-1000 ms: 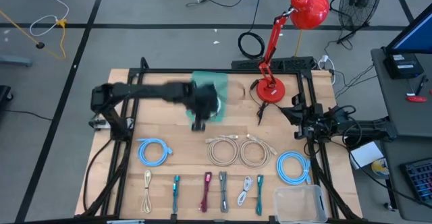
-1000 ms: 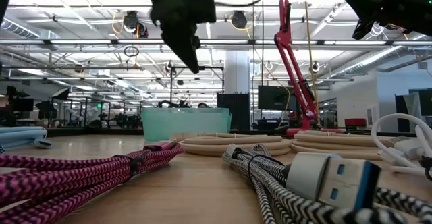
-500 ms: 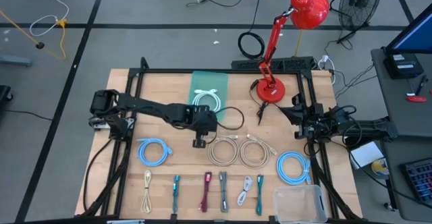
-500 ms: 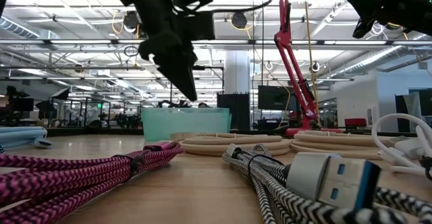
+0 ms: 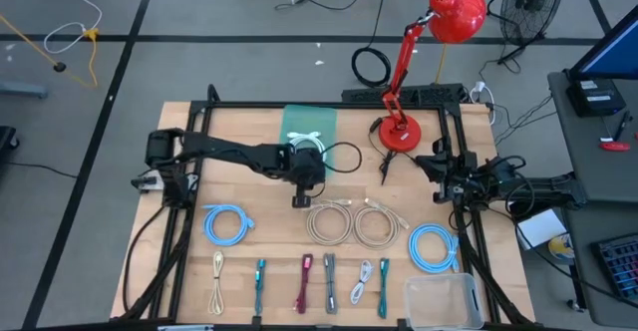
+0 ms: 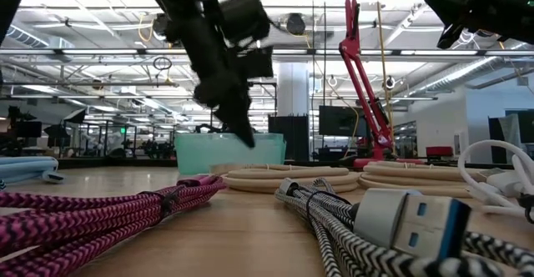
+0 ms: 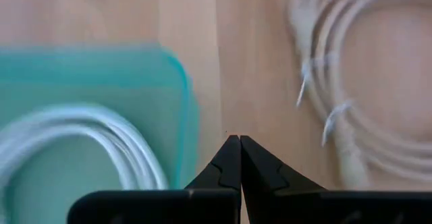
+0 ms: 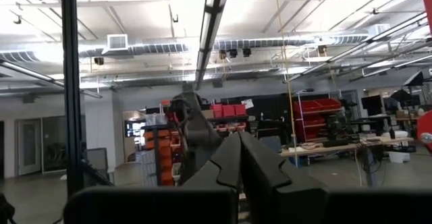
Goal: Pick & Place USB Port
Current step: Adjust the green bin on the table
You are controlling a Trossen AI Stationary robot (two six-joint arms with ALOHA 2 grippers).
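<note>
1. The left gripper [image 5: 302, 201] hangs over the wooden table [image 5: 229, 142], just in front of the translucent teal plastic bin [image 5: 311, 124]. Its fingers are pressed tight together with nothing between them.
2. Inside that teal bin lies a coiled white cable [image 7: 81, 136]. The wrist view shows the closed fingertips [image 7: 234, 150] just past the bin's rounded corner, over bare wood.
3. In front of the gripper sit two coiled beige cables [image 5: 356, 222], side by side.
4. A light-blue coiled cable [image 5: 226, 223] lies toward the table's left; another light-blue coil [image 5: 433, 246] lies toward the right.
5. Along the near edge a row of short bundled cables runs: a cream one [image 5: 217, 280], a teal one, a braided magenta cable [image 6: 100, 214], a black-and-white braided cable with a silver USB plug [image 6: 409, 219], a white one, then another teal one.
6. A clear plastic tub [image 5: 445, 299] stands at the near right corner.
7. A red desk lamp [image 5: 403, 132] stands at the back.
8. The right gripper [image 5: 439, 166] waits at the table's right edge, fingers shut and empty.
9. I can read no writing or brand anywhere.
</note>
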